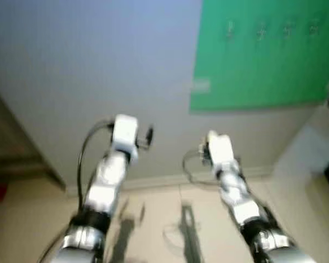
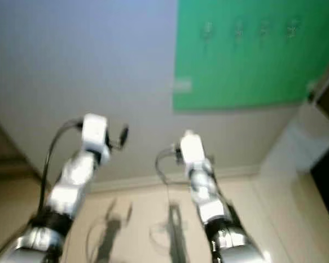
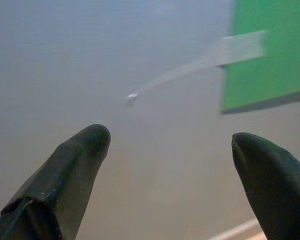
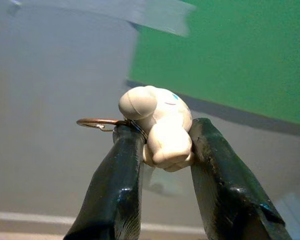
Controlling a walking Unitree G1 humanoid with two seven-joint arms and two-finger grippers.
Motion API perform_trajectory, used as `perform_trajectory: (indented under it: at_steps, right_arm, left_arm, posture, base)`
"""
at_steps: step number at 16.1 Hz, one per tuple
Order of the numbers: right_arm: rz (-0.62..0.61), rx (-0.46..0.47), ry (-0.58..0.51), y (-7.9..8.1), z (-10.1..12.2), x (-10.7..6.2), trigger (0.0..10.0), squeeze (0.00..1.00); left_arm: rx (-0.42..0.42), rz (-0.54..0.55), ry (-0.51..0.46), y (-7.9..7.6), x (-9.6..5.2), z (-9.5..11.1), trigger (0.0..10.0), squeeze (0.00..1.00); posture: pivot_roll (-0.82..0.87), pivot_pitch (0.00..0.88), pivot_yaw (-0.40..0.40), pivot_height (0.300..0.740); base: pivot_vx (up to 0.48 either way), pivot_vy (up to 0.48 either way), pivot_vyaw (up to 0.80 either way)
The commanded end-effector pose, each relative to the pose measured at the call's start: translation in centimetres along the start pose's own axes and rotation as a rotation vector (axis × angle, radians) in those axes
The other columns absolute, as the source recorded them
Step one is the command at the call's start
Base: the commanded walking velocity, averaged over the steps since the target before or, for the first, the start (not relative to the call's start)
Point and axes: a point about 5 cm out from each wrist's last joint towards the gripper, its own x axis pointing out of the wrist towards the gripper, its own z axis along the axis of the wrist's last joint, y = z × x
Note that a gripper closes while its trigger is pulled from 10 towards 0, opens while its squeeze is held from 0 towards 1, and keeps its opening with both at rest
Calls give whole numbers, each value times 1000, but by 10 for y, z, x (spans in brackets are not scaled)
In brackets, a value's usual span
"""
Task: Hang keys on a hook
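One key charm (image 4: 160,127) in play: a pale cream, rounded, figure-like lump with a tiny blue mark on top, and one thin coppery ring (image 4: 97,123) poking out sideways from it. It sits pinched at the tips of the right gripper (image 4: 162,150), both black fingers (image 4: 120,185) pressed against its sides, the ring lying across the top of one finger. No separate key blade can be made out.

Out in front, the right arm (image 1: 230,175) is raised toward the wall (image 1: 88,60), just below the lower left corner of one green board (image 1: 263,55). On that board, near its top edge, four small hooks (image 1: 229,28) sit in a row, blurred and faint. One strip of pale tape (image 1: 200,85) crosses the board's left edge onto the wall.

Two arms up in all. The left arm (image 1: 112,164) is raised too, further left and well apart from the board. The left gripper (image 3: 170,145) has its two fingertips (image 3: 85,150) spread wide with nothing between them, pointing at bare grey wall with the tape and board corner off to one side.

Low down, a white baseboard (image 1: 170,179) meets a pale floor (image 1: 153,224), where the arms' shadows fall.
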Motion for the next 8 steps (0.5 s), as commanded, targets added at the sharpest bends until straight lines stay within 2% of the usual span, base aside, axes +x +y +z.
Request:
perform_trajectory:
  at_steps: [1,8]
  right_arm:
    - [17,-3,-30,5,8,3,10000,0]
    - [17,-4,-21,5,6,3,10000,0]
  left_arm:
    - [-4,24,11,6,-1,-2,10000,0]
    - [-22,46,8,9,0,-2,10000,0]
  posture:
    - [-26,0,18,740]
    - [-28,0,18,740]
  base:
    - [442,0,0]
    - [441,0,0]
